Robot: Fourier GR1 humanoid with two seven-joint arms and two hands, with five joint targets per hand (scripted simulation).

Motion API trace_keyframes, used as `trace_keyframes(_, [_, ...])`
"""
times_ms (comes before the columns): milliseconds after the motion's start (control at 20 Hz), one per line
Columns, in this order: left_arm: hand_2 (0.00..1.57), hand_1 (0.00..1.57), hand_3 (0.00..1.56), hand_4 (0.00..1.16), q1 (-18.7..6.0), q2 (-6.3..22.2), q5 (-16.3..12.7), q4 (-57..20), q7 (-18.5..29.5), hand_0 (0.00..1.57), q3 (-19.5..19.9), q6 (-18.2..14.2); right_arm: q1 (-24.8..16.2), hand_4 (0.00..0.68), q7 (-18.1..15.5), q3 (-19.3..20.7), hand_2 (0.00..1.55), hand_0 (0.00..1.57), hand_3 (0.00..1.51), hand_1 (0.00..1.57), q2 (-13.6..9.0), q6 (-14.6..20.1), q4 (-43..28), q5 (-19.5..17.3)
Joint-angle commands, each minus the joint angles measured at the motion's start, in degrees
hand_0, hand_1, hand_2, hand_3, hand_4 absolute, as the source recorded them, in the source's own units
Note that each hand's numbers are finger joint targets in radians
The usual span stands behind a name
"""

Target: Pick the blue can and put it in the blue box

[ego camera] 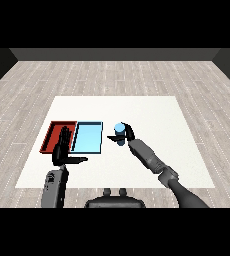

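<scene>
The blue can (119, 130) is upright just right of the light blue tray (88, 137), with my right hand (127, 135) curled round it. Whether the can rests on the table or hangs slightly above it I cannot tell. The light blue tray lies beside the red tray (54, 131). My left hand (63, 148) is over the right part of the red tray, fingers straight and pointing away, thumb stretched to the right, holding nothing.
The white table (152, 115) stretches wide to the right and behind the trays. Its front edge runs just below my left forearm (54, 187).
</scene>
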State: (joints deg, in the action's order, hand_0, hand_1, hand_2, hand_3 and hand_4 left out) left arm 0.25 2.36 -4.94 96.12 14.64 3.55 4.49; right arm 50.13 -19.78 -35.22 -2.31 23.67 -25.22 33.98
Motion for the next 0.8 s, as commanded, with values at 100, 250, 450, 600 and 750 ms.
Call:
trace_keyframes(100, [0.0, 0.0, 0.0, 0.0, -0.3, -1.29, 1.04, -0.61, -0.56, 0.0, -2.66, 0.13, -3.72, 0.571, 3.71, 0.04, 1.48, 1.53, 1.41, 1.53, -6.67, 0.53, -14.56, -4.31])
trace_keyframes(250, [0.0, 0.0, 0.0, 0.0, -4.21, -2.26, 6.37, 0.15, -3.51, 0.0, -8.13, -3.46, -6.59, 0.571, 3.36, 0.41, 1.48, 1.53, 1.4, 1.53, -11.81, -0.73, -19.71, -4.94])
trace_keyframes(450, [0.0, 0.0, 0.0, 0.0, -3.62, -2.31, 5.54, -2.25, -2.63, 0.0, -12.35, -5.51, -13.39, 0.585, 5.97, 0.08, 1.47, 1.51, 1.41, 1.51, -16.09, 2.92, -34.12, -7.35])
trace_keyframes(600, [0.0, 0.0, 0.0, 0.0, -5.98, -2.34, 4.54, -0.93, -6.95, 0.0, -13.2, -6.89, -15.9, 0.581, 9.91, 0.84, 1.47, 1.5, 1.4, 1.5, -17.84, 4.8, -42.66, -9.81])
trace_keyframes(750, [0.0, 0.0, 0.0, 0.0, -6.55, -2.35, 4.52, -1.34, -7.07, 0.0, -14.0, -7.99, -16.06, 0.581, 14.39, 1.97, 1.47, 1.5, 1.4, 1.5, -14.9, 6.65, -45.45, -14.61])
